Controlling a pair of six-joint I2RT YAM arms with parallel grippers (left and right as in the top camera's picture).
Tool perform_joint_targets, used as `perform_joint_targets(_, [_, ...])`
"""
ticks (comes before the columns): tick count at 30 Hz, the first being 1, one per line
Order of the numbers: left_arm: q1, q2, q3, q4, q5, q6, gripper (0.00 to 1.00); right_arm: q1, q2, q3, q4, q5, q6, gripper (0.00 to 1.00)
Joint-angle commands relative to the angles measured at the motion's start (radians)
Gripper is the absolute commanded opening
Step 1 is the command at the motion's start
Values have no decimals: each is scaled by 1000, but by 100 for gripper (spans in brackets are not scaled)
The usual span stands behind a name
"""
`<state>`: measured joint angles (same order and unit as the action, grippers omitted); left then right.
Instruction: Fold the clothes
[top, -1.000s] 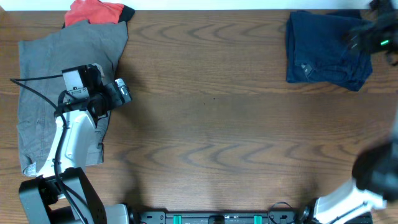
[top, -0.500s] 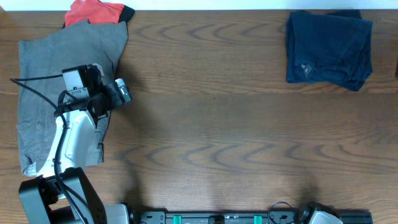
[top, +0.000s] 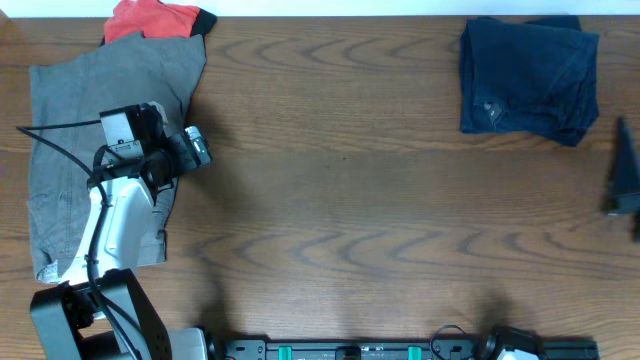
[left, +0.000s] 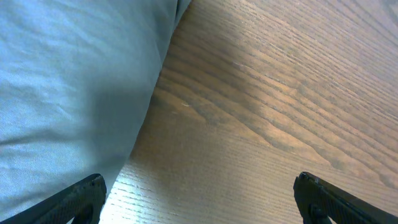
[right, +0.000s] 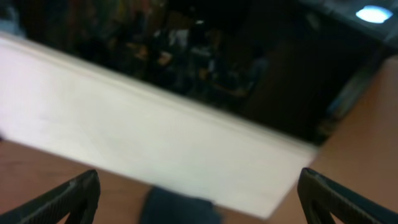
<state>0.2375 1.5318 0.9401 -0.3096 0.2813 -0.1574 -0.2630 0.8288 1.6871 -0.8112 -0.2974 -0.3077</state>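
On your brown wooden table (top: 350, 200), your left gripper (left: 200, 200) hangs wide open, empty, over the grey fabric shorts' (left: 68, 87) edge. Your right gripper (right: 199, 200) is spread wide, empty.

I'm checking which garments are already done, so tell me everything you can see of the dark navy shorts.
The dark navy shorts lie at the far right corner of the wooden table, folded into a compact, roughly square bundle of stacked layers. The cloth looks soft and matte, with stitched seams and a small pale mark near the lower left. The right edge is slightly rumpled, and a layer peeks out along the top. Only the table touches them.
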Motion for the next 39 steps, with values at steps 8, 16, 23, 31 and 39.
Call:
perform_joint_targets(8, [2, 4, -8, -2, -3, 2, 98, 98, -352, -871, 546, 40, 274, 99])
perform_joint_targets(16, [2, 4, -8, -2, -3, 2, 98, 264, -651, -1326, 686, 205, 382, 99])
perform_joint_targets(23, [2, 4, -8, -2, -3, 2, 98, 273, -796, -1564, 719, 193, 451, 99])
perform_joint_targets(31, [2, 4, -8, -2, -3, 2, 98, 273, -824, -1656, 721, 241, 494, 99])
perform_joint_targets(39, [2, 4, -8, -2, -3, 2, 98, 273, -824, -1682, 743, 241, 494, 99])
